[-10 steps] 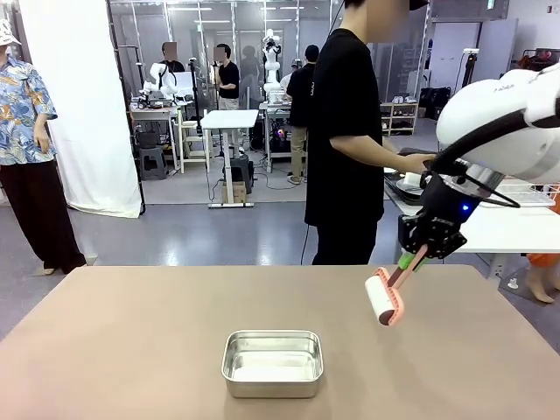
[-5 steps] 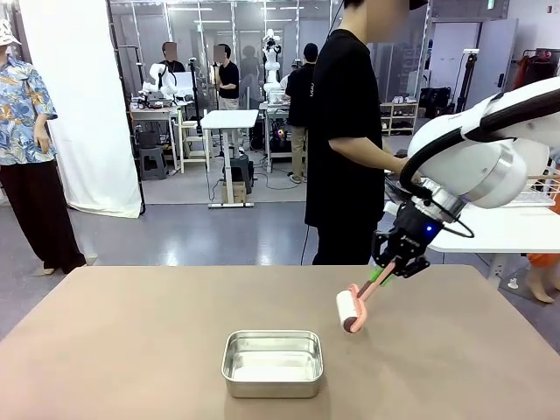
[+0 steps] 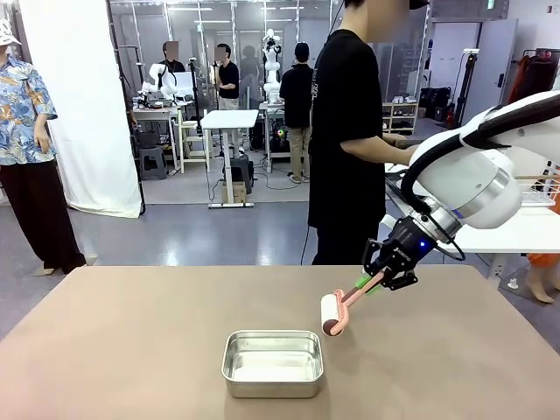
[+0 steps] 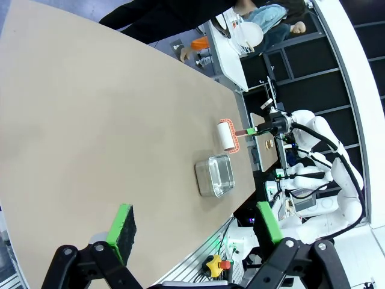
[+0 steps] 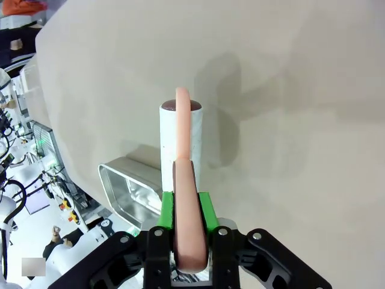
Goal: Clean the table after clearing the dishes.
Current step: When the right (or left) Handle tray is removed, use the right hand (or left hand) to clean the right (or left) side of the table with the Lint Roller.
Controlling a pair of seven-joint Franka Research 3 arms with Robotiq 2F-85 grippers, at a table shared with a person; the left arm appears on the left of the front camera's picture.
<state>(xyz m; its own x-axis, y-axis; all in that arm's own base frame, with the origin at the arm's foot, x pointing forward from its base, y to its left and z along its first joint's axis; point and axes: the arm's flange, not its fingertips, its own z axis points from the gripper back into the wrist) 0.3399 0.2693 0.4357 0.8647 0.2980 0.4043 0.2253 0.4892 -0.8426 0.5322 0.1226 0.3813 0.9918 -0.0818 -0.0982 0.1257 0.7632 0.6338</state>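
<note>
The pink-handled white roller [image 3: 332, 313] is pinched by its handle in the right gripper [image 3: 366, 282], low over the wide brown table [image 3: 131, 350], just beside the shiny steel pan [image 3: 272, 361]. The left gripper [image 4: 195, 226] is spread wide and empty. Cleaning looks to be the step now. Next, the roller must be pressed down and rolled.

No readable text, label, brand or number on anything in view
</note>
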